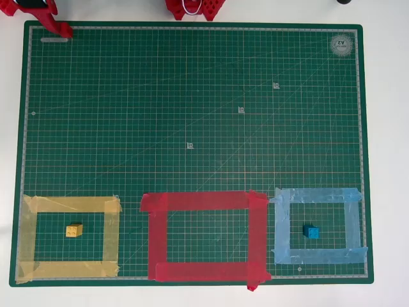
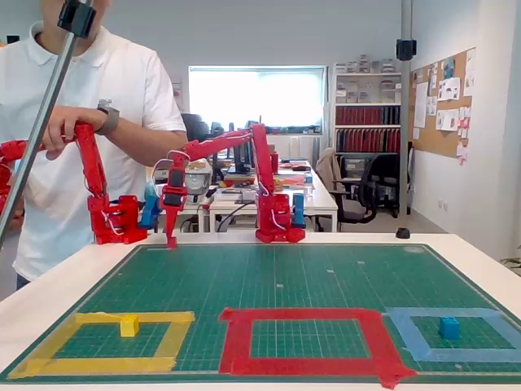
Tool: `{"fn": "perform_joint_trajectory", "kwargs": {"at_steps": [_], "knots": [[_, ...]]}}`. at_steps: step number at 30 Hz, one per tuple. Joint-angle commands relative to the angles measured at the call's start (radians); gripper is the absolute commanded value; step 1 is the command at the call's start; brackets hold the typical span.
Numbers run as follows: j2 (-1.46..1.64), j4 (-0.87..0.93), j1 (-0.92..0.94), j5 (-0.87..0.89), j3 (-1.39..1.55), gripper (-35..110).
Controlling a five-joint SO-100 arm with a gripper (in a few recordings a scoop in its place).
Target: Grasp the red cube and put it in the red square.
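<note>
Three tape outlines sit in a row along the near edge of the green gridded cutting mat (image 1: 192, 96), prob. as colour-matched targets; yellow cube (image 1: 74, 230) lies inside the yellow tape square (image 1: 70, 204), blue cube (image 1: 311, 232) inside the light-blue tape square (image 1: 316, 195); red square (image 1: 204, 201), wide matte strips with ragged corners, holds nothing; gripper (image 2: 171, 236) points down at the mat's far-left corner, finger state cannot be told; red cube's posn. cannot be told, poss. masked by same-colour fingers.

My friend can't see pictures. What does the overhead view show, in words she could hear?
A green cutting mat holds three tape squares in a row along its bottom edge: a yellow tape square with a yellow cube inside, an empty red square in the middle, and a light-blue tape square with a blue cube inside.
</note>
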Motion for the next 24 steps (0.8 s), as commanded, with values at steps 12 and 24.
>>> {"fn": "perform_joint_trajectory", "kwargs": {"at_steps": [12, 24], "knots": [[0.000, -0.018, 0.005, 0.003, -0.002, 17], [-0.014, -0.029, -0.006, 0.000, 0.000, 17]]}}
